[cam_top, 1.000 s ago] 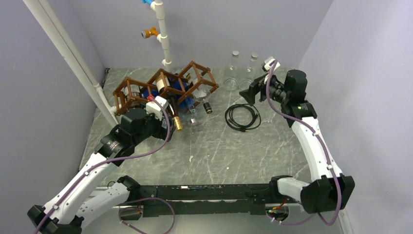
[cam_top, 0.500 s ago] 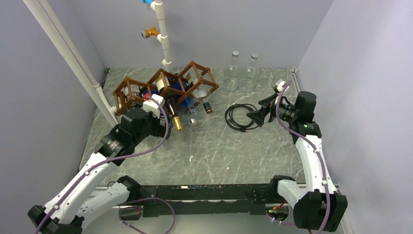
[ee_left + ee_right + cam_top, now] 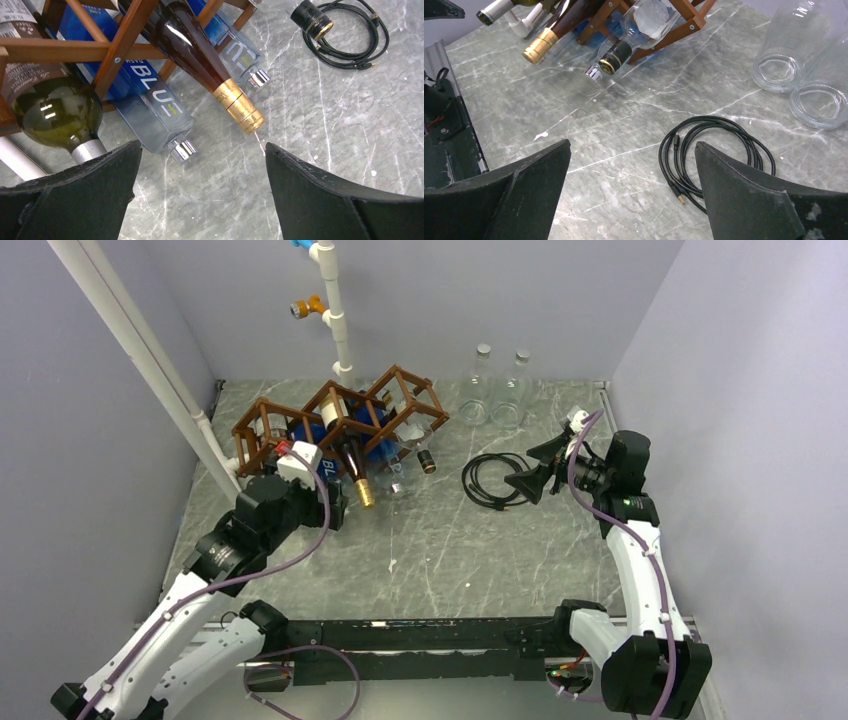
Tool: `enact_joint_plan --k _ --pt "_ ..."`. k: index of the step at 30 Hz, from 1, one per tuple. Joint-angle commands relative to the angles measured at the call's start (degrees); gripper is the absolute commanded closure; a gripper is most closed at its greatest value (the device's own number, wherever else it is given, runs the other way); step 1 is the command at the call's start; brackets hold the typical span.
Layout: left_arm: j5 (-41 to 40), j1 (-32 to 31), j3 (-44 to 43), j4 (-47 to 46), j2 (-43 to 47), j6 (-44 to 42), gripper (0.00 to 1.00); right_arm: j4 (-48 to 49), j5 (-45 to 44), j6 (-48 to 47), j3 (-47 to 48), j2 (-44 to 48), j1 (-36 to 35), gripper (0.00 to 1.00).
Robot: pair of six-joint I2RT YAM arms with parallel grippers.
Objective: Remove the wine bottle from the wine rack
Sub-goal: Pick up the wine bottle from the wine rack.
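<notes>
Wine bottle point(image 3: 187, 47): dark glass with a gold foil neck. It lay slanted in a middle cell of the wine rack point(image 3: 340, 405), its neck poking out of the rack's near side.
Which bottle: we took the gold-necked one as the target, but a green bottle point(image 3: 52, 112) with a silver cap lay in the next cell to the left and could fit as well.
Why it lay so: the rack's diamond cells cradled each bottle on its side, so we judged only the necks were free to grasp.
Left tool point(image 3: 202, 150): fingers wide apart and empty, just off the rack's near side and facing the necks. We judged it was lining up on one.
Right tool point(image 3: 631, 145): fingers apart and empty, well to the right of the rack above a coiled black cable point(image 3: 498, 480), apparently parked out of the way.
Blue bottles point(image 3: 145, 97): under the wine bottle at the rack's near side, chrome caps outward.
Hidden: the bottle bases were cut off or behind the slats. We could not tell whether the gold neck touched the desk point(image 3: 450, 560).
</notes>
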State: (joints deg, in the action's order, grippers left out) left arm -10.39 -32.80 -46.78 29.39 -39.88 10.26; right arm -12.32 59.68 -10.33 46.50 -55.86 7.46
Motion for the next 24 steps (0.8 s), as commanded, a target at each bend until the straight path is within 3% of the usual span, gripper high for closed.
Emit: enact_joint_plan --k 1,9,24 --pt "-1.98 0.28 1.71 -2.05 3.18 4.46 0.01 2.83 1.76 -0.83 0.00 1.42 0.18 0.03" --pt "-6.63 0.28 3.47 -0.63 5.53 6.18 0.01 3.09 1.71 -0.79 -0.40 1.63 0.18 0.02" --pt "-15.07 0.28 1.11 4.12 1.07 6.27 0.01 3.79 2.16 -0.57 -0.84 1.64 0.18 0.02"
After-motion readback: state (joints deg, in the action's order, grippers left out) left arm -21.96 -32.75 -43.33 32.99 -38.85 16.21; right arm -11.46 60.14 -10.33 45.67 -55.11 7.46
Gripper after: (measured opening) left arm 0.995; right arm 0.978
